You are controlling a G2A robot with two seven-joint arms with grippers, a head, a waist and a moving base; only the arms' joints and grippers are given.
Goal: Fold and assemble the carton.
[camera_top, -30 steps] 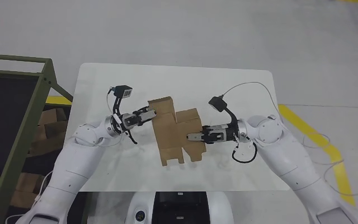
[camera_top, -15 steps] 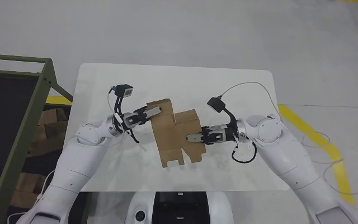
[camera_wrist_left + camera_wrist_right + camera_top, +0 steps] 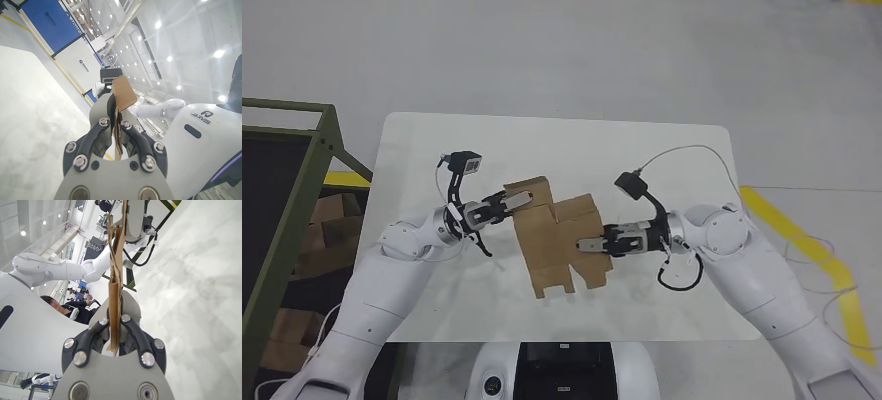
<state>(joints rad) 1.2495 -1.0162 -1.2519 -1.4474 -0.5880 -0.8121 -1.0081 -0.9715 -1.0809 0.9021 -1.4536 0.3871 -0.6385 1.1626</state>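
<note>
A flattened brown carton point(image 3: 554, 238) is held up over the middle of the white table point(image 3: 662, 150), between the two arms. My left gripper point(image 3: 516, 202) is shut on the carton's upper left flap; in the left wrist view the cardboard edge point(image 3: 123, 94) runs between the closed fingers point(image 3: 110, 106). My right gripper point(image 3: 584, 243) is shut on the carton's right edge; the right wrist view has the brown sheet point(image 3: 115, 294) pinched edge-on between the fingers point(image 3: 132, 306), reaching away to the other arm's gripper point(image 3: 134, 220).
A dark green metal frame point(image 3: 302, 170) holding cardboard pieces stands off the table's left side. A yellow floor line point(image 3: 802, 250) runs to the right of the table. Bare tabletop lies behind and in front of the carton.
The carton has shifted slightly between the grippers, its lower end tilting a little to the right. The left gripper has just closed on the carton, the right keeps its hold, and both have barely moved.
</note>
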